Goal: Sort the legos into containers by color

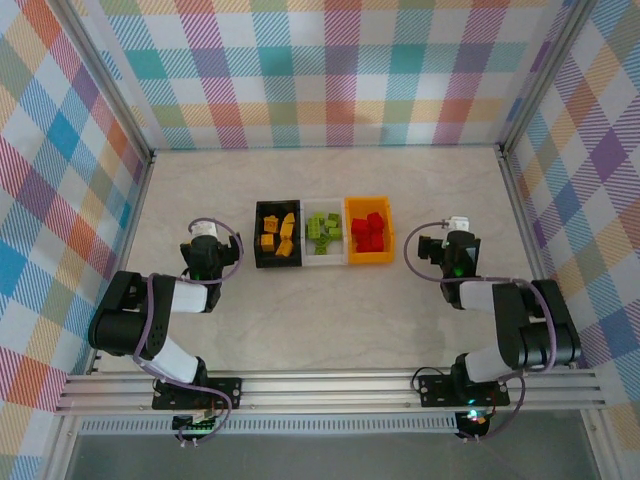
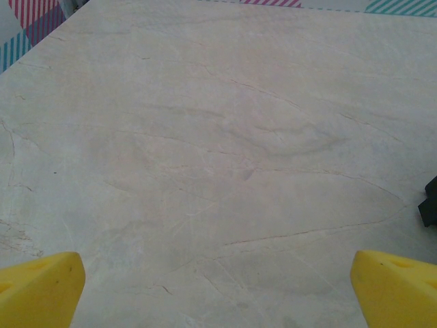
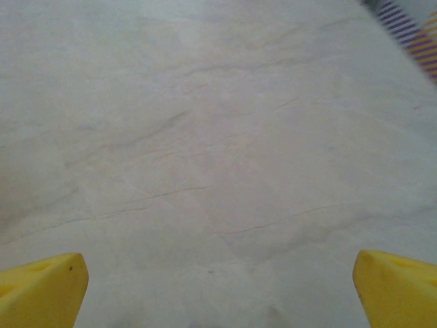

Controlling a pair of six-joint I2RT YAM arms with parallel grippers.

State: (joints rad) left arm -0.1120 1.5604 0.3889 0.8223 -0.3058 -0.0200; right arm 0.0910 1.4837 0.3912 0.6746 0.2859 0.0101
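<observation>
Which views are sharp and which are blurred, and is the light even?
Top external: even light, sharp; legos in the containers read clearly. Left wrist: yellow fingers out of focus, table soft. Right wrist: hazier, its fingers blurred too.

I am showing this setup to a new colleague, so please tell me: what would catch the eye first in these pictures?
Three bins in a row mid-table stand out: the black bin holds yellow-orange bricks, the white bin green bricks, the orange bin red bricks. On either side, the left tool and the right tool stand open above the table. Bright checked walls surround it.
</observation>
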